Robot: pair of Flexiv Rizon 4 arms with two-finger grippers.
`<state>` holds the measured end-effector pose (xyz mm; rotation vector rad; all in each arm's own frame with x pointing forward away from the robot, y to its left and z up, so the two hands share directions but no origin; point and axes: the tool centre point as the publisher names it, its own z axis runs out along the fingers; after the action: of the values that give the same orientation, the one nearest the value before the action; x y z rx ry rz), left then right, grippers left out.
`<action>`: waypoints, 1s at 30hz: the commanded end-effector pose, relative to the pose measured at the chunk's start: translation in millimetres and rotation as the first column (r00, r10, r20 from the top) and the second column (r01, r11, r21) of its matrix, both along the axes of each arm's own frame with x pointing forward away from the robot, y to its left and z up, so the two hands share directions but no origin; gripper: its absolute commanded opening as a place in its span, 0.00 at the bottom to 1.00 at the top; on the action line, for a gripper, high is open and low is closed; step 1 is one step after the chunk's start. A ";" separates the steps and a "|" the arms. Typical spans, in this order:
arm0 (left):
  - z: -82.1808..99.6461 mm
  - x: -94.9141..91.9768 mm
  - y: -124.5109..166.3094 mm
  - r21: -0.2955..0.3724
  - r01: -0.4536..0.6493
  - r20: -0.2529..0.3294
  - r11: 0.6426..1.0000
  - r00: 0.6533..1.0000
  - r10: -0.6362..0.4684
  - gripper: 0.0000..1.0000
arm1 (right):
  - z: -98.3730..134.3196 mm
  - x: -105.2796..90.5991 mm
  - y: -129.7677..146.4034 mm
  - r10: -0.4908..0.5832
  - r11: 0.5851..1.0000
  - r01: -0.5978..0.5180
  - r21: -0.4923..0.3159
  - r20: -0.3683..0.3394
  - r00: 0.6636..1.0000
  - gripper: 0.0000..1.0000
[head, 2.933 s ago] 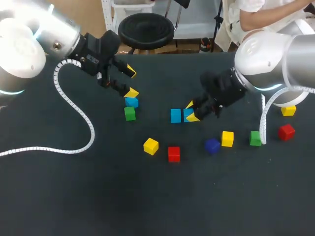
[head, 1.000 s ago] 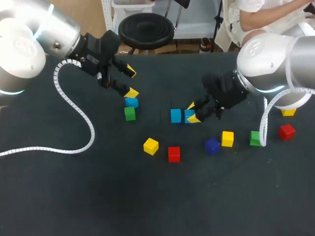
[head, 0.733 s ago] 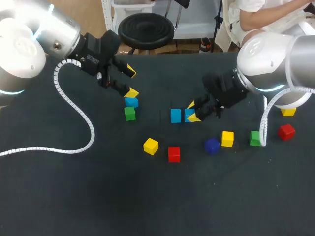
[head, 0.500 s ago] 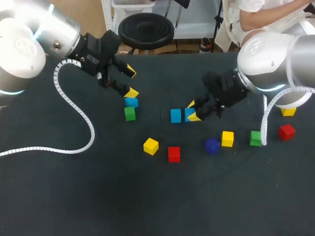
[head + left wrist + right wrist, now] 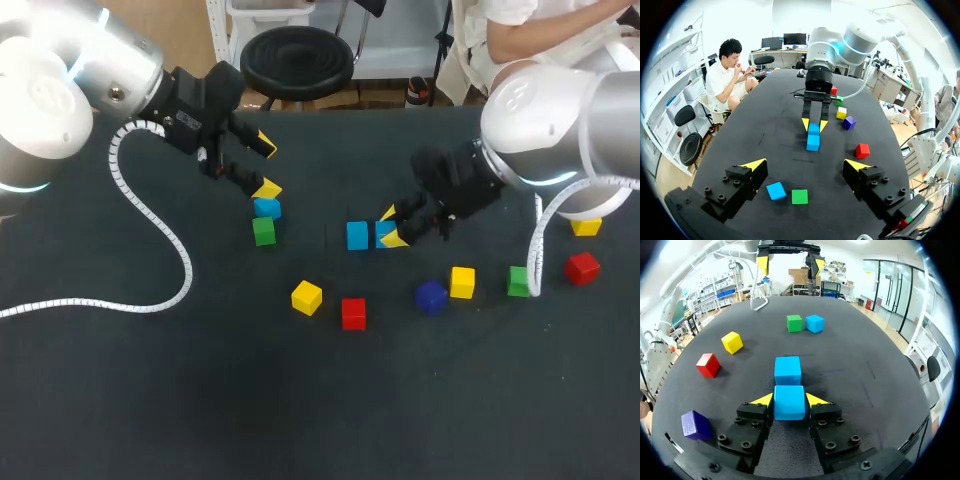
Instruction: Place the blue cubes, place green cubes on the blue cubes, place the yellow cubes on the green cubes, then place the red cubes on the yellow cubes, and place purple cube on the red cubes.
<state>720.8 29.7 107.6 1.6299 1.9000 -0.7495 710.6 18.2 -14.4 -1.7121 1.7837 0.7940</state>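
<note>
My right gripper (image 5: 389,227) (image 5: 789,401) is shut on a blue cube (image 5: 789,402) (image 5: 383,234) that sits low on the dark table, right beside a second blue cube (image 5: 357,236) (image 5: 787,370). A third blue cube (image 5: 267,208) (image 5: 776,190) lies next to a green cube (image 5: 263,231) (image 5: 800,196), just under my open left gripper (image 5: 266,166) (image 5: 805,165), which holds nothing. Another green cube (image 5: 518,281) lies behind the right arm's cable. Loose nearby are yellow cubes (image 5: 306,297) (image 5: 462,282) (image 5: 586,226), red cubes (image 5: 353,313) (image 5: 581,267) and a purple cube (image 5: 431,296).
A white coiled cable (image 5: 165,240) from the left arm trails across the table's left part. The right arm's cable (image 5: 535,250) hangs by the right-hand green cube. The near half of the table (image 5: 320,410) is bare dark mat.
</note>
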 end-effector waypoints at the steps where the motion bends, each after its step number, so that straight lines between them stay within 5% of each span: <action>1: -0.2 -0.4 0.9 -0.002 0.001 0.002 1.000 1.000 -0.001 1.00 | 0.7 -1.2 -1.2 0.001 1.000 -0.001 0.004 -0.003 1.000 0.00; 30: -0.2 -0.4 0.9 -0.002 0.001 0.002 1.000 1.000 -0.001 1.00 | -3.2 -0.7 1.5 0.020 1.000 -0.020 0.022 0.004 1.000 0.00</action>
<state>720.8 29.7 107.6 1.6299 1.9000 -0.7495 707.2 18.9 -14.8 -1.7180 1.7546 0.8082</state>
